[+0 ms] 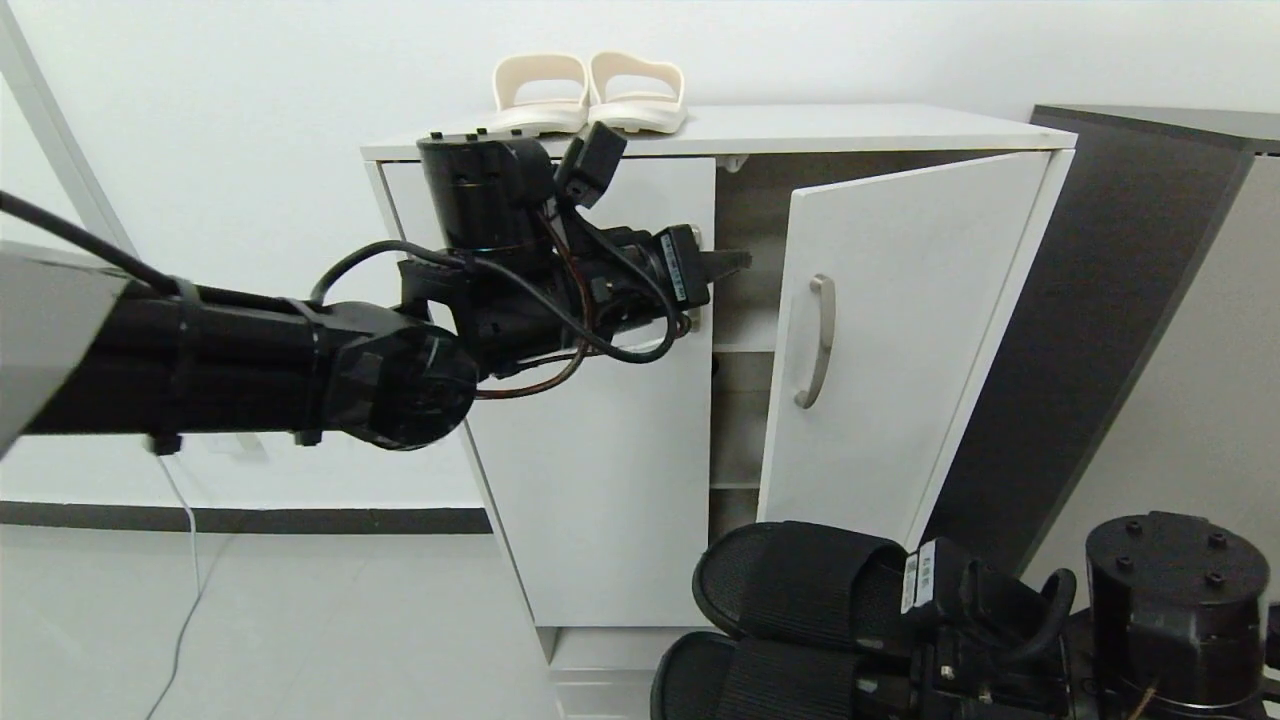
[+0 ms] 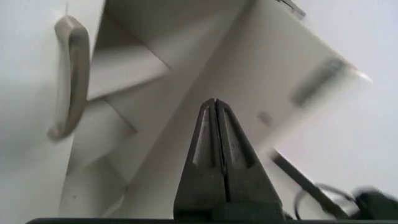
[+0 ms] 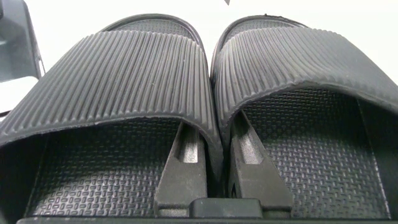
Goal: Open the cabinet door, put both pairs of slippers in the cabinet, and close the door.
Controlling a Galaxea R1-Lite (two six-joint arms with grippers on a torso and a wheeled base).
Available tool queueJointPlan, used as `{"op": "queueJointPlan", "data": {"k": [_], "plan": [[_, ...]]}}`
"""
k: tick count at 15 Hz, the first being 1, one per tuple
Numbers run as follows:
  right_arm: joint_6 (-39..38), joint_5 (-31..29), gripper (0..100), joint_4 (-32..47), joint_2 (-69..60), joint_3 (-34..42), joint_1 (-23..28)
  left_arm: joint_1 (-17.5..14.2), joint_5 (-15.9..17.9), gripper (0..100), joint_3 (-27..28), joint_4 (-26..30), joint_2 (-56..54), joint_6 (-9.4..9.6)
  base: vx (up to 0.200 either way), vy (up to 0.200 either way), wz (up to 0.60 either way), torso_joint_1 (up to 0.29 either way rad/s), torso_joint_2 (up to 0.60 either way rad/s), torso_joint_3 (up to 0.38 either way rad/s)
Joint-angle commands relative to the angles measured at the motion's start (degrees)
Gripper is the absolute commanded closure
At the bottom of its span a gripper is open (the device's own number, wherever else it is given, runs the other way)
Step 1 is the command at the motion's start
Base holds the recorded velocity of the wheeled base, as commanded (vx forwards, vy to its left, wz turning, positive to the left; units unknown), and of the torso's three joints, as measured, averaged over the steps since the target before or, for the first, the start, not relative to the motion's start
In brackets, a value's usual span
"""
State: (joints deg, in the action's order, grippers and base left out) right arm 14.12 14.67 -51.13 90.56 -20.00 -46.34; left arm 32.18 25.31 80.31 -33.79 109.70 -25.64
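— Where's the left gripper [image 1: 738,262] sitting?

— Up at the middle seam of the cabinet [image 1: 900,128]. Its tip pokes into the dark gap between the closed left door [image 1: 600,480] and the right door [image 1: 900,350], which stands swung partway out. The fingers are pressed flat together with nothing between them.

— Why shut, then?

— My guess is that a thin wedge slips behind a door edge more easily than spread fingers. It isn't on the handle [image 1: 820,340], which hangs free off to one side.

— And the black slippers [image 1: 800,590]?

— Low down in front of the cabinet, carried by the right gripper [image 3: 214,134]. Its fingers run in under the two straps, one in each slipper, and pinch the two inner walls together. That's how one gripper manages a whole pair. They lie side by side, toes pointing away from the wrist.

— So they're held back for want of room?

— Looks that way. The opening seems narrow for a pair carried side by side, so I'd judge the door needs to go wider first. A shelf [image 1: 740,350] shows inside the gap.

— The other pair?

— The cream slippers [image 1: 590,92] sit side by side on the cabinet's top, towards the back, and nothing touches them. I'd say they're for later, since the left gripper is busy at the door and the right one is full.
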Motion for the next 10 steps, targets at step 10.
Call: {"op": "queueJointPlan", "data": {"k": [10], "plan": [[-0.1,0.1,100,0.1,0.1,0.3,-0.2,8.5,-2.9,100,-11.1,-6.5,-3.0,1.47,-0.160,0.000,0.00,0.000,0.00,0.002]]}}
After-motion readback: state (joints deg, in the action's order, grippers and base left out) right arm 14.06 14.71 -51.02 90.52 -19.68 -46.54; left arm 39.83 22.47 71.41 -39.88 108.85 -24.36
